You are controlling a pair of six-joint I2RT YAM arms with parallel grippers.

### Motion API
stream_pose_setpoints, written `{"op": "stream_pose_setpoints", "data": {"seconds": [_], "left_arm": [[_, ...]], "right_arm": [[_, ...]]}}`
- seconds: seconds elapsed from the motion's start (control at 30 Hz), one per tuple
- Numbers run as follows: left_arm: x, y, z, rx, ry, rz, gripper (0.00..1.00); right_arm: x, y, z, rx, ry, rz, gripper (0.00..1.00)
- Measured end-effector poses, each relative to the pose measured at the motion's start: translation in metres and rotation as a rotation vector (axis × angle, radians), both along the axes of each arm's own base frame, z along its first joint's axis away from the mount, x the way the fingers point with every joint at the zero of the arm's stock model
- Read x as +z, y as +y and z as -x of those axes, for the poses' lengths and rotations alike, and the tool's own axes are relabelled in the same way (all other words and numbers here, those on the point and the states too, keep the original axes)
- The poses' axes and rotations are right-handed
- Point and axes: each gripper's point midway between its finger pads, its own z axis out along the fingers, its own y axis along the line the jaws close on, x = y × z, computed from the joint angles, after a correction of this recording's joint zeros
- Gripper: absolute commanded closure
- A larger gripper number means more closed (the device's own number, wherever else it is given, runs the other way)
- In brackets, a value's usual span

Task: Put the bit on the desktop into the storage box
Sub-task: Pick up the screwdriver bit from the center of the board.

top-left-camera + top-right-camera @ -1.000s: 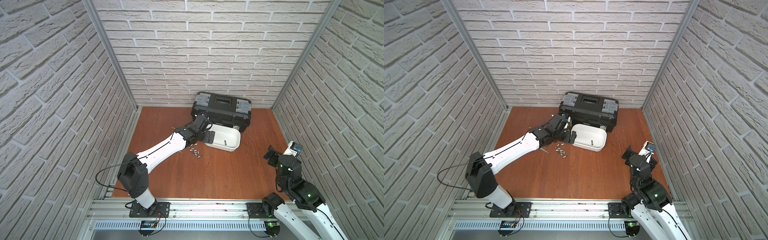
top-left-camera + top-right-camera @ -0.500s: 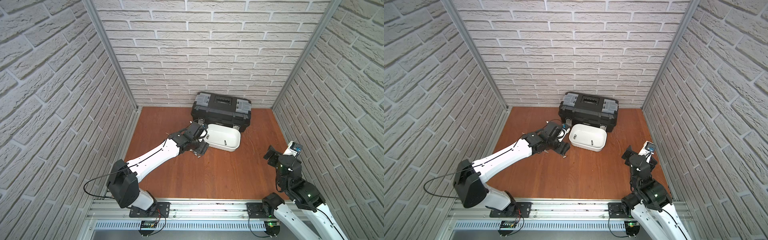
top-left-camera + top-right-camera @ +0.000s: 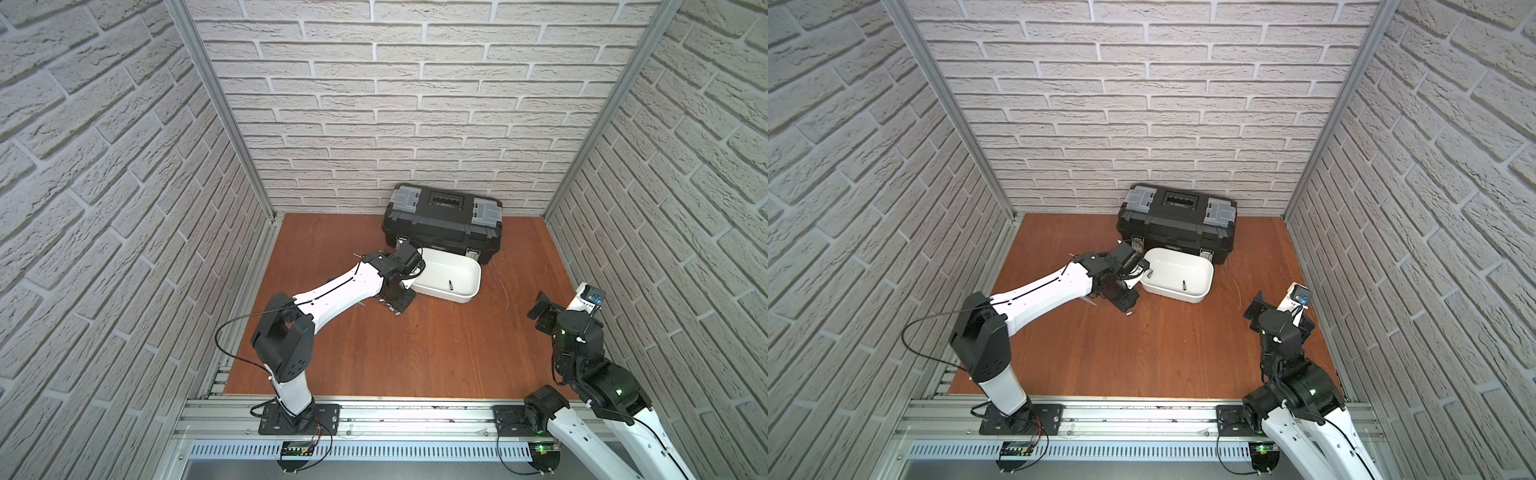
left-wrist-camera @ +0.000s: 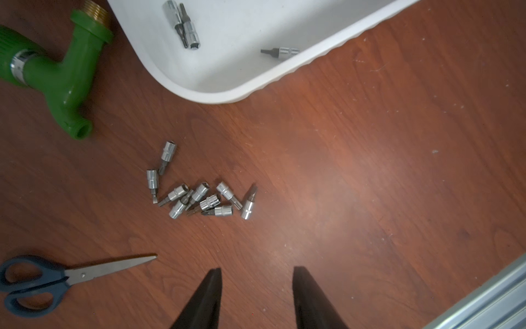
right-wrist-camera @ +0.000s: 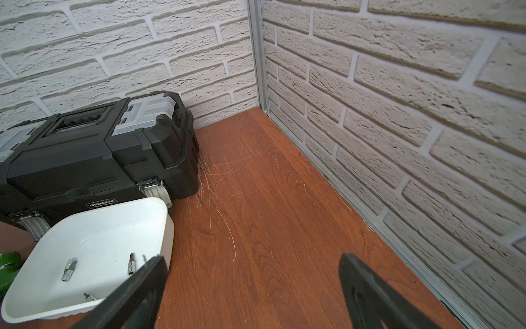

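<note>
Retreating from the storage box point(image 4: 256, 88), the left gripper point(image 4: 256, 269) hangs at its eight o'clock near the loose bits point(image 4: 199, 199), jaws narrowed but empty; the right gripper point(image 5: 252, 256) stays wide, empty.

Both top views set you high above the front rail point(image 3: 395, 409), looking down and toward the back wall point(image 3: 415, 104), far enough off to take in the whole worktop point(image 3: 395, 353), the toolbox point(image 3: 442, 224) and the storage box point(image 3: 444, 294). Your left wrist camera looks nearly straight down from close over the worktop, past the left claw point(image 4: 256, 269), catching one end of the storage box. Your right wrist camera sits low, facing the back right corner point(image 5: 260, 108) past the right claw point(image 5: 253, 256); it too shows toolbox and storage box.
</note>
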Motion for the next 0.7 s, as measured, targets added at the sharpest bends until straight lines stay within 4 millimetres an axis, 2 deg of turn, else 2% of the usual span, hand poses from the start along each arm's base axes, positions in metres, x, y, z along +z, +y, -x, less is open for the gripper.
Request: {"op": "stream_pose_setpoints", "data": {"seconds": [0.7], "left_arm": [[-0.056,-0.002,-0.007,-0.04,0.116,-0.152,0.73]], "right_arm": [[0.008,-0.003,0.005,-0.006,-0.025,-0.004,0.02]]}}
